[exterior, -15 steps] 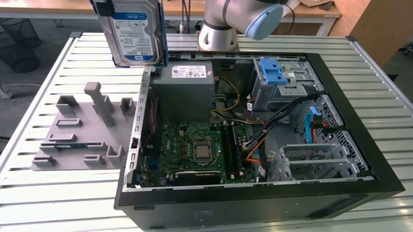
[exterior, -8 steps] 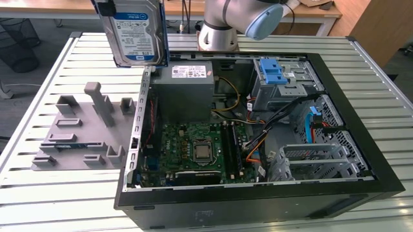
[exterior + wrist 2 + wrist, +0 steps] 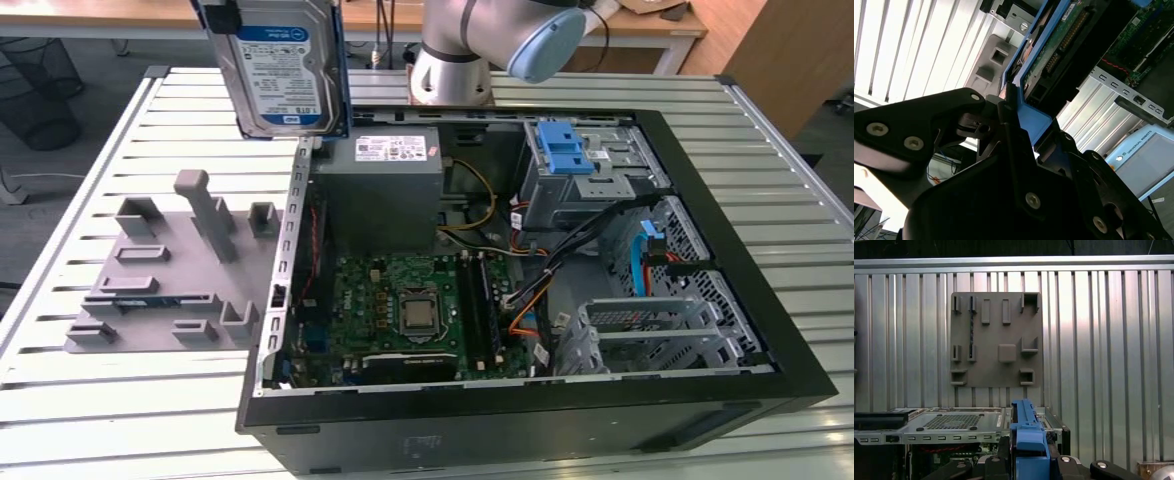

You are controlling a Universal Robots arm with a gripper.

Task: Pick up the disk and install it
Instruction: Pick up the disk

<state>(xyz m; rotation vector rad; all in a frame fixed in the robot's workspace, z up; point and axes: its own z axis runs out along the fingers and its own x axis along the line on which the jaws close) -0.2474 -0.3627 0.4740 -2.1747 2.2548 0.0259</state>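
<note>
The exterior view shows the disk (image 3: 280, 65) upright in the air over the far corner of the open computer case (image 3: 534, 432), near the surface's (image 3: 134, 420) far edge. In the second wrist view the pincer (image 3: 1014, 107) is clamped tight on the disk's blue carrier frame (image 3: 1033, 119). The first wrist view shows a grey fixture plate (image 3: 996, 375) lying on the slats.

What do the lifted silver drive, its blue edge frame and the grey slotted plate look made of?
The flat silver hard drive: metal casing, going by its dull silver sheen. Its blue edge frame: likely moulded plastic, with uniform matte colour and rounded corners. The grey slotted plate: probably plastic, perhaps printed, given its flat matte grey and blocky raised holders.
</note>
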